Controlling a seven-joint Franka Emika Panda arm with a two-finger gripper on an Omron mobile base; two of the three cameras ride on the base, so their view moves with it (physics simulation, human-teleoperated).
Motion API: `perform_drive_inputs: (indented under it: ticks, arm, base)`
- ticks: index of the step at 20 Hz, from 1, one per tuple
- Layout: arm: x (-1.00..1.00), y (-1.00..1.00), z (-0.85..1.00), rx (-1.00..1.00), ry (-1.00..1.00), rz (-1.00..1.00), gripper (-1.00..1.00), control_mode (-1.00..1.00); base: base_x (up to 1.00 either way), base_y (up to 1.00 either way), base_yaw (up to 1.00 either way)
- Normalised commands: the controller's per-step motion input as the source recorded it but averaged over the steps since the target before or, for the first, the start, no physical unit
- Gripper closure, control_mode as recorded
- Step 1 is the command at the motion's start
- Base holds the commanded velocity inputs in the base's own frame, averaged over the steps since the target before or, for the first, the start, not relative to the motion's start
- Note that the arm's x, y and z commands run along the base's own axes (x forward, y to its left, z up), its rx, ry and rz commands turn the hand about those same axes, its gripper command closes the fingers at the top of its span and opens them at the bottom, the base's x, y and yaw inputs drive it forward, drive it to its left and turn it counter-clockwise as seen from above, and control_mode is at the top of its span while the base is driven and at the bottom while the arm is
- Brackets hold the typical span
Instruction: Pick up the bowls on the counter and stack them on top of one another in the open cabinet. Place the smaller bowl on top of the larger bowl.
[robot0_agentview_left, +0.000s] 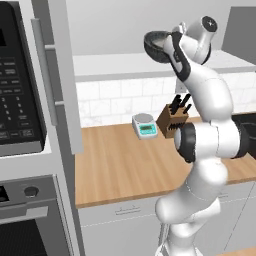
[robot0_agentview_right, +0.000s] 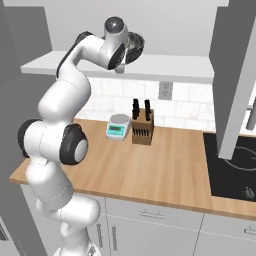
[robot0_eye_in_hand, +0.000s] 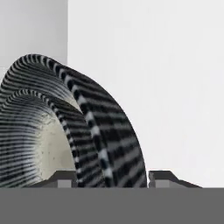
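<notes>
Fingertips (robot0_eye_in_hand: 65, 180): two dark tips are seen at the bottom of the hand view, standing apart on either side of a bowl wall, with a gap on the outer side.
End effector (robot0_eye_in_hand: 111, 180): judged parted around the rim, not clamped.
Larger bowl (robot0_eye_in_hand: 109, 140): ribbed outside, lying just ahead of the tips.
Smaller bowl (robot0_eye_in_hand: 30, 144): nested inside the larger one, its pale speckled inside showing.
Place: both bowls (robot0_agentview_left: 157, 46) are seen up on the open cabinet (robot0_agentview_left: 130, 65) shelf.
Handling: judged stiff, fragile and fairly heavy; best pinched across the rim.
</notes>
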Motion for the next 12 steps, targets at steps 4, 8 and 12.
perform_drive_inputs:
  ticks: [4, 8, 12]
  arm:
    - [0.07, 0.01, 0.0, 0.0, -0.34, 0.08, -1.0, -1.0]
    - [-0.46, 0.0, 0.07, 0.08, -0.16, 0.06, -1.0, -1.0]
    - [-1.0, 0.0, 0.21, 0.23, -0.07, 0.0, -1.0, -1.0]
  base:
    - [0.0, 0.0, 0.0]
    - [0.0, 0.0, 0.0]
    - [0.0, 0.0, 0.0]
